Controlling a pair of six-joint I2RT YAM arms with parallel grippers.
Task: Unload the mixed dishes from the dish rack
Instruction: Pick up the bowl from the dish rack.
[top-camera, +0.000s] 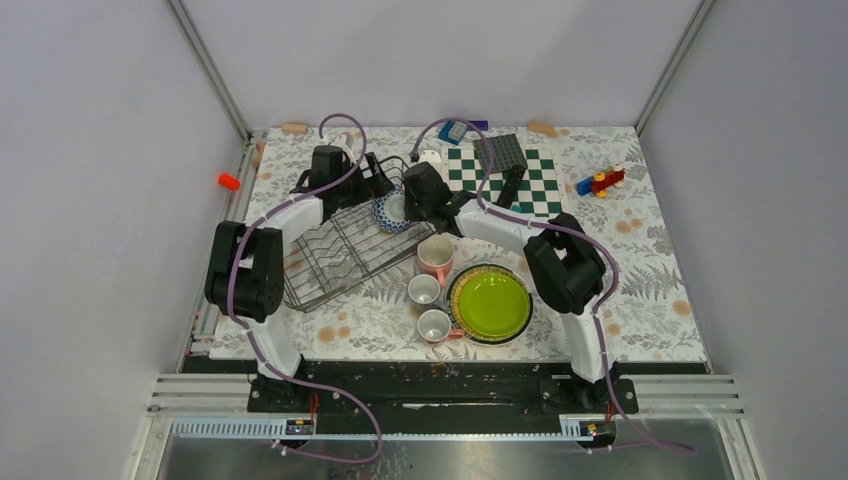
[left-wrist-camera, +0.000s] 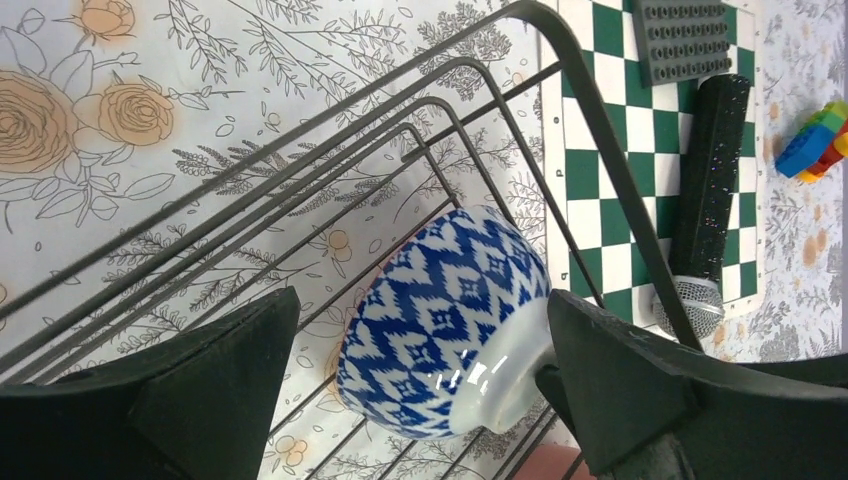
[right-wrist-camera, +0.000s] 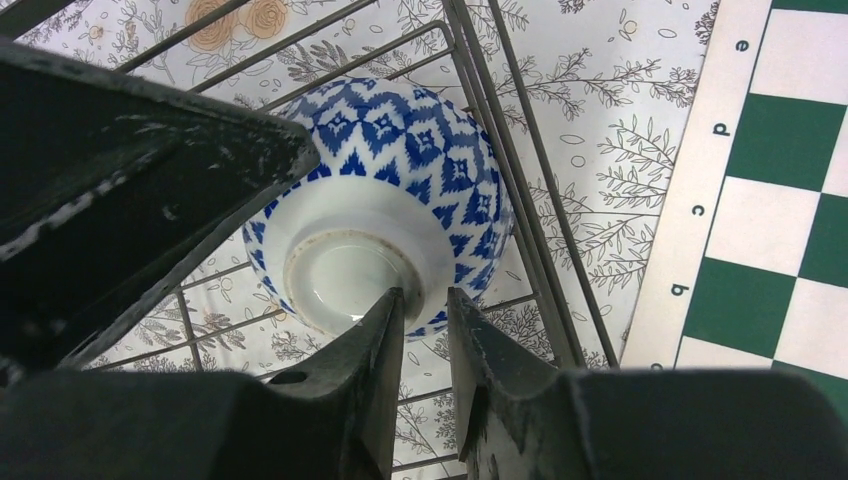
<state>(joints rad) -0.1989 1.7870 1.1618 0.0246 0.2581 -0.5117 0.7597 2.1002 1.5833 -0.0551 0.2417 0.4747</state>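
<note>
The small blue patterned bowl (top-camera: 392, 213) lies on its side at the far right end of the dark wire dish rack (top-camera: 340, 255). My right gripper (right-wrist-camera: 425, 300) is pinched on the bowl's white foot ring (right-wrist-camera: 345, 275). My left gripper (left-wrist-camera: 422, 300) is open, its fingers (left-wrist-camera: 200, 400) wide on either side of the bowl (left-wrist-camera: 440, 320), with a gap on the left. The rack holds nothing else that I can see. Two pink mugs (top-camera: 435, 257), a grey mug (top-camera: 424, 290) and a stack of plates with the lime-green one on top (top-camera: 490, 303) stand on the table right of the rack.
The green-white chessboard (top-camera: 505, 180) lies just right of the rack's end, with a dark studded block (top-camera: 500, 152) and a black microphone (left-wrist-camera: 705, 190) on it. Toy blocks (top-camera: 600, 182) sit at the far right. A small orange piece (top-camera: 229, 181) lies at the left table edge.
</note>
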